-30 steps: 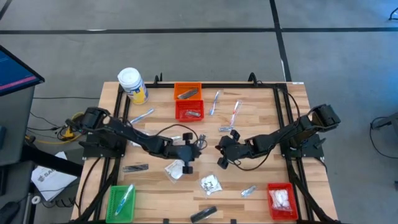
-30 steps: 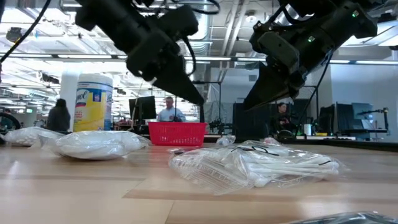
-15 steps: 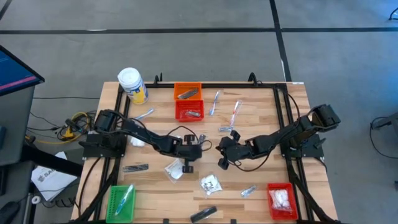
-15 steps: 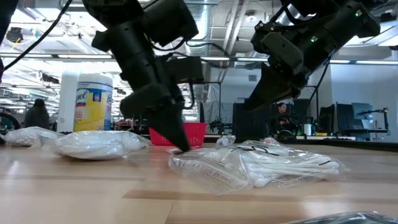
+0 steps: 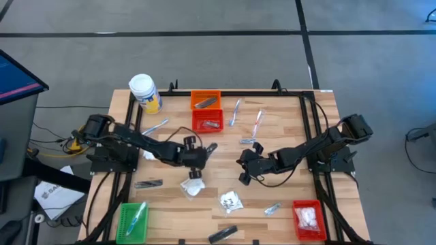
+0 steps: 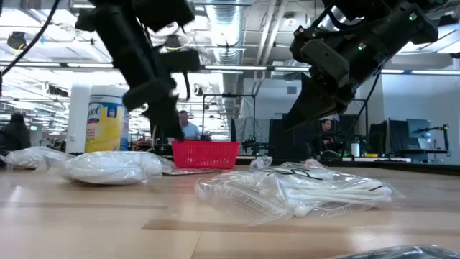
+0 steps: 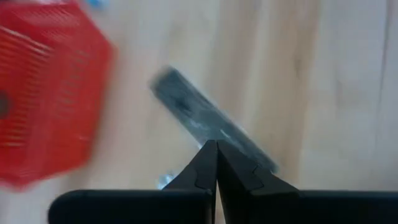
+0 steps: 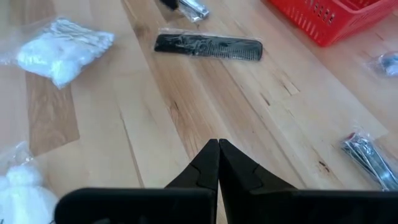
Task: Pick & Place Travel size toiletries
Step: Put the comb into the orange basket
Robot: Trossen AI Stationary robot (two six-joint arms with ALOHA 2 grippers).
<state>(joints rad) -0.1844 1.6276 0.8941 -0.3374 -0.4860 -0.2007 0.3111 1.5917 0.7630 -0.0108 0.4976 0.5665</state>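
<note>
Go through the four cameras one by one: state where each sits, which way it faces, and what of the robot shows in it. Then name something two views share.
High view: above the table, looking straight down; both arms show whole.
Low view: at table-top height, looking level into the room; both arms hang in from above.
Left wrist view: on the left arm, facing down past the shut left gripper at a black comb.
Right wrist view: on the right arm, facing past the shut right gripper at a black comb.
Shared: the red basket beside the comb shows in the high and left wrist views.
</note>
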